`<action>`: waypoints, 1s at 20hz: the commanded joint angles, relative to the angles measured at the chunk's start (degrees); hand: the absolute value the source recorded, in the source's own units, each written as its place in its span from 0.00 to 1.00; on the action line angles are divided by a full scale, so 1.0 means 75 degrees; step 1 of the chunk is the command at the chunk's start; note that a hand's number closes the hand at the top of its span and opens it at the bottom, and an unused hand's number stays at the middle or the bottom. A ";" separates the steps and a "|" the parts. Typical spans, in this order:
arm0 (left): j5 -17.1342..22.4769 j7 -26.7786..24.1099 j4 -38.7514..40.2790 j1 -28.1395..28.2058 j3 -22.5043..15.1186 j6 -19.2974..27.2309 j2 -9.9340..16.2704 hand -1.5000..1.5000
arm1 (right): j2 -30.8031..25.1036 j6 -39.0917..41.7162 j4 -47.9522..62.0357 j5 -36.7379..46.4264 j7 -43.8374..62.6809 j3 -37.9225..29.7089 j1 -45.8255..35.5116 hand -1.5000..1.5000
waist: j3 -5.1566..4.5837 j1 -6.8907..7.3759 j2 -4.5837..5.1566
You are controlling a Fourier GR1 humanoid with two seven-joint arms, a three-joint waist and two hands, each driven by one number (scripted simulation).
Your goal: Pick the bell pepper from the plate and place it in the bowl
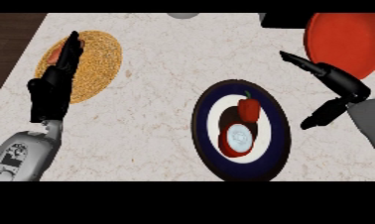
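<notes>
A red bell pepper (249, 108) with a green stem lies on the dark blue plate (275, 141) with a white centre, right of the counter's middle. The red bowl (343, 43) sits at the far right, behind the plate. My right hand (345, 87) hovers open just right of the plate, between plate and bowl, fingers pointing up-left and thumb down-left, clear of the pepper. My left hand (51, 86) stands open at the left, fingers straight and pointing away, holding nothing.
A small red item with a pale round top (238, 140) shares the plate, just in front of the pepper. An orange woven round mat (99, 64) lies under the left hand's fingertips, with a reddish thing (54, 55) on it. A black object (282, 20) and a grey one (183, 15) sit at the back edge.
</notes>
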 commanded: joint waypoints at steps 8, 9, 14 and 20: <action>-0.0417 0.0163 -0.0577 0.0574 0.0058 -0.0057 -0.0275 0.50 | 0.0770 -0.0220 0.1071 0.1831 -0.0157 0.0980 -0.0633 0.00 | -0.0003 -0.0023 -0.0011; -0.0375 0.0163 0.0166 -0.0049 0.0384 -0.0167 -0.0318 0.50 | 0.0696 0.0075 0.0222 0.1703 0.0483 0.0943 -0.0446 0.00 | -0.0010 -0.0162 -0.0030; -0.0411 0.0624 -0.0884 0.0423 0.0701 -0.0563 -0.0111 0.50 | 0.1326 -0.0066 0.1221 0.2201 0.0479 0.0563 -0.0954 0.00 | -0.0006 -0.0084 -0.0031; -0.1022 0.0214 -0.0275 0.0203 0.0551 -0.0434 -0.0761 0.50 | 0.2155 -0.0709 0.2414 0.2915 0.0066 0.0417 -0.1211 0.00 | -0.0003 -0.0063 -0.0003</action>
